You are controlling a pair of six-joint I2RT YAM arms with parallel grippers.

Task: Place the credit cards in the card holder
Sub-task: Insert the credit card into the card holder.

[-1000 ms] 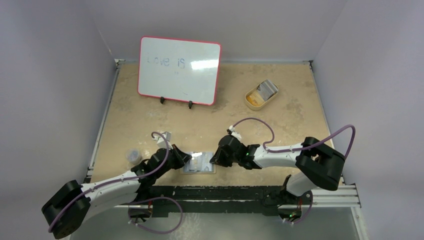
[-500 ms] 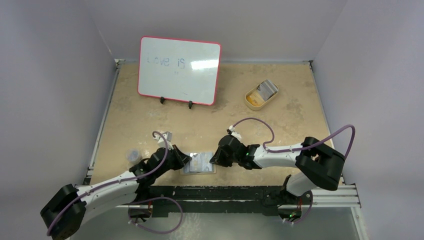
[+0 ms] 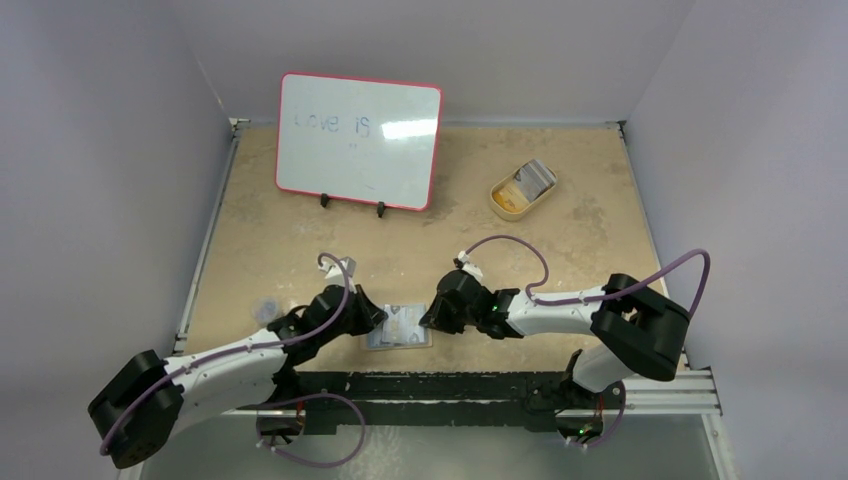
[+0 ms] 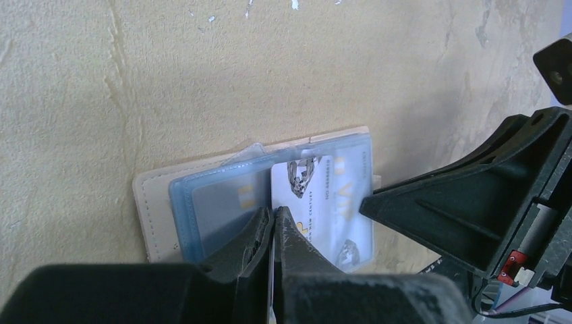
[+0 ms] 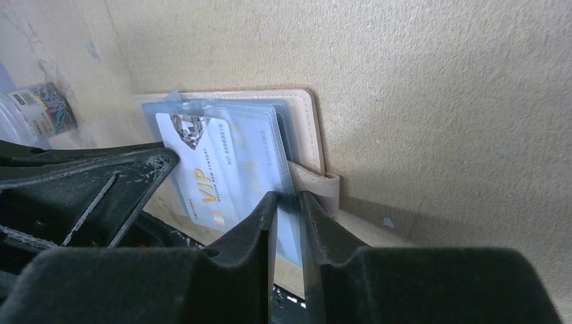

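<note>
Open card holder (image 4: 154, 202) is laid flat on the desk (image 4: 202, 74), near its front edge, between both arms. A white VIP credit card (image 4: 327, 202), lying over the clear pockets, is pinched at its edge by the jaws of the left gripper (image 4: 273, 217). One clear pocket sleeve is pinched by the jaws of the right gripper (image 5: 287, 202).

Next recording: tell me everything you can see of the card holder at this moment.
The card holder lies open and flat on the table near its front edge, between both arms. Its cover looks like stitched tan leather, with a snap tab jutting from one side. Inside are translucent bluish plastic pockets. The right gripper pinches the pocket leaves. The left gripper holds a white VIP card at the pockets; how far in it is, I cannot tell.
</note>
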